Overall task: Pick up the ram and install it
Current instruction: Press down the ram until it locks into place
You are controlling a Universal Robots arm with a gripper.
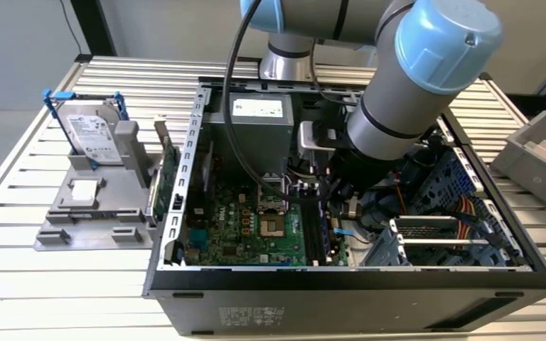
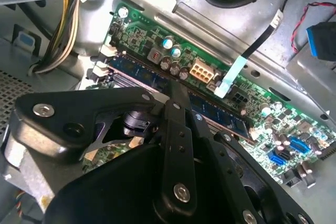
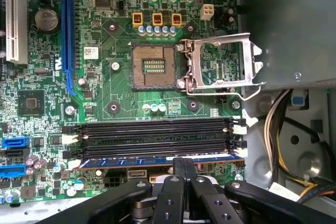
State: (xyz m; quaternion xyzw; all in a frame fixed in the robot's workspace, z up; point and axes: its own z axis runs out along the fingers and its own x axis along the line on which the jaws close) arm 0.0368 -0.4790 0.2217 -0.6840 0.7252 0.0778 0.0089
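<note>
A: Entry. The arm (image 1: 401, 106) reaches down into the open computer case (image 1: 349, 284), which lies on its side on the slatted table (image 1: 26, 185). Where is the RAM?

B: In the first wrist view the RAM stick (image 3: 157, 159) lies along the memory slot nearest the pincer (image 3: 184, 169), on the motherboard (image 3: 115, 87). The three other memory slots (image 3: 152, 135) are bare, and so is the CPU socket (image 3: 152, 66), its retention bracket (image 3: 220, 64) swung open.

A: Pincer state?

B: Fingers together, tips side by side, resting on the upper edge of the stick near its middle. It reads as pressing rather than gripping: closed tips give a narrow pad for pushing the module straight down.

A: Seated?

B: Probably, but I cannot confirm it; the latches at the slot ends are too small to judge. In the second wrist view the stick (image 2: 220, 113) sits low and level in the slot.

A: Anything else?

B: A hard drive (image 1: 93, 135) stands in a grey holder (image 1: 83, 213) beside the case.
</note>
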